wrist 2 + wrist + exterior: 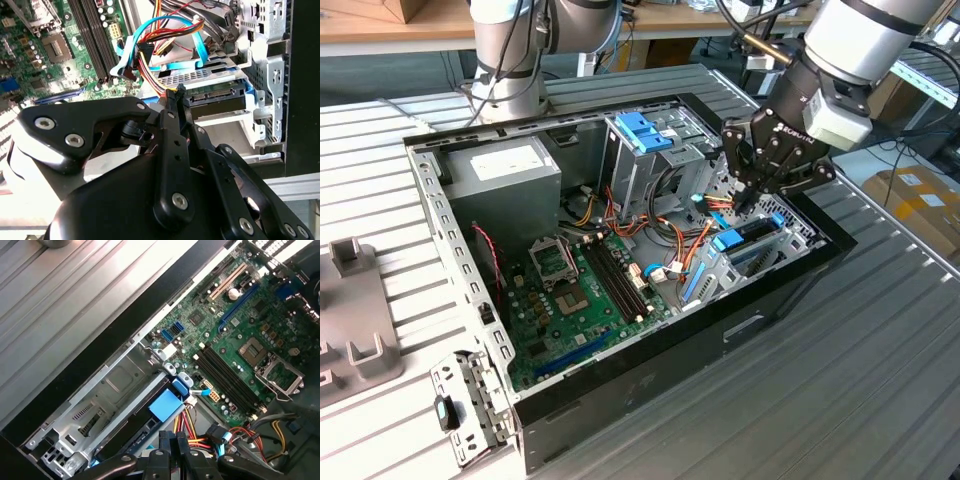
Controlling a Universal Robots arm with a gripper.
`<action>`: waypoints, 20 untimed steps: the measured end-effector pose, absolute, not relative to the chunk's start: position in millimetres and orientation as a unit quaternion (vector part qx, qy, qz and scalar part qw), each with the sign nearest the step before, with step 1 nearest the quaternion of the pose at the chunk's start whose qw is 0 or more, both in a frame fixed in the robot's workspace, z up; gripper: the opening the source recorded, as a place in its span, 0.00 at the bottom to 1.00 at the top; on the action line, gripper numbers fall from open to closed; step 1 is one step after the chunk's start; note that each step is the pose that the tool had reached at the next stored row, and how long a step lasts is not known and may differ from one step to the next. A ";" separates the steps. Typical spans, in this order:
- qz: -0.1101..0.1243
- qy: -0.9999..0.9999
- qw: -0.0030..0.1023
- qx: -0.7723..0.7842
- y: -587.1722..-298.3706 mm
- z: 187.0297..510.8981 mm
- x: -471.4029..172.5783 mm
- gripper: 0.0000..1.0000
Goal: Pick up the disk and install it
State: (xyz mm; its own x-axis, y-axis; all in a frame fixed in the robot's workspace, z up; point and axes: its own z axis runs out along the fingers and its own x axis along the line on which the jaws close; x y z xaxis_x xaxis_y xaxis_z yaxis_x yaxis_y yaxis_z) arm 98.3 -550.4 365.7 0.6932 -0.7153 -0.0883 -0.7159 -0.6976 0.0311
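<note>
Gripper (752,196) is seen hovering over the open PC case (740,325), at approx 2 o'clock from the motherboard (582,290) in the exterior view. Fingers (171,452) are pressed together w/ something thin most likely pinched. Disk (745,238) is seated in the bay just below the gripper, blue tab (165,404) toward the motherboard, beside the cables (165,40).

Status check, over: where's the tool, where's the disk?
Tool inside case, just above disk. Disk in metal bay, blue tab showing. Coloured cables beside it.
</note>
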 end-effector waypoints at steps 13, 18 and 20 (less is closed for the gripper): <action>0.047 0.431 0.005 -0.901 -551.4 360.0 107.1 0.17; 0.047 0.443 0.006 -0.895 -551.7 358.9 109.7 0.17; 0.047 0.449 0.006 -0.892 -551.8 358.5 110.7 0.17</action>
